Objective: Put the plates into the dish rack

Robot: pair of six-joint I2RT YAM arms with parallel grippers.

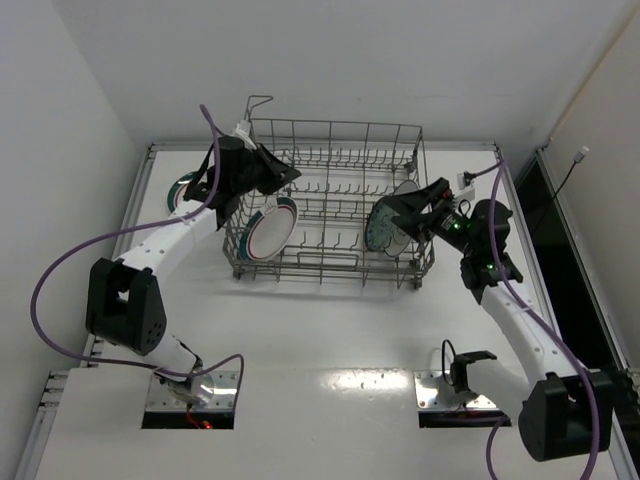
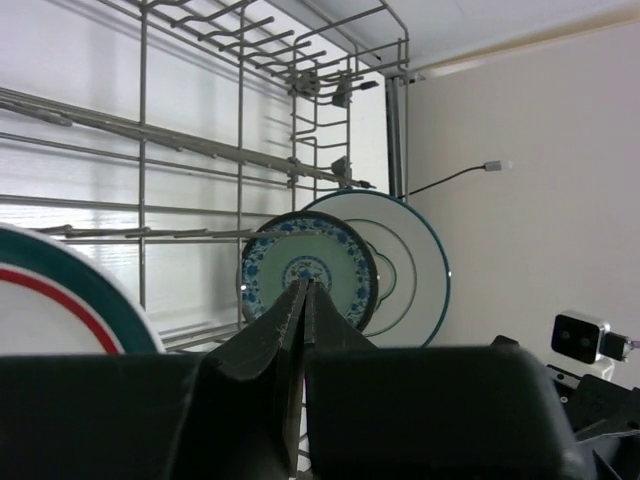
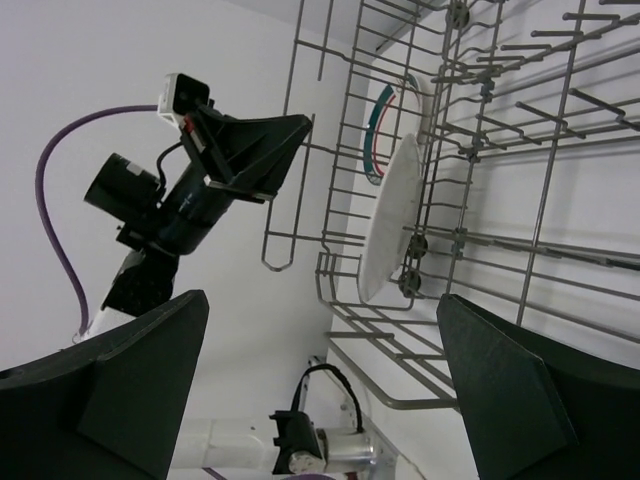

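Note:
The grey wire dish rack (image 1: 330,165) stands mid-table. A white plate with a green-and-red rim (image 1: 270,228) stands upright at the rack's left end, also seen low left in the left wrist view (image 2: 60,310) and edge-on in the right wrist view (image 3: 390,225). A second such plate (image 1: 180,190) lies left of the rack, partly hidden by the left arm. At the right end stand the teal patterned plate (image 1: 383,226) (image 2: 305,268) and a white dark-rimmed plate (image 1: 405,188) (image 2: 412,270). My left gripper (image 1: 292,177) (image 2: 303,288) hangs shut and empty above the rack's left part. My right gripper (image 1: 418,205) (image 3: 320,390) is open, next to the right-hand plates.
White walls close in the table on the left, back and right. The right arm's base cable mount (image 1: 468,368) sits near the front edge. A raised wire handle (image 1: 260,103) sticks up at the rack's back left corner.

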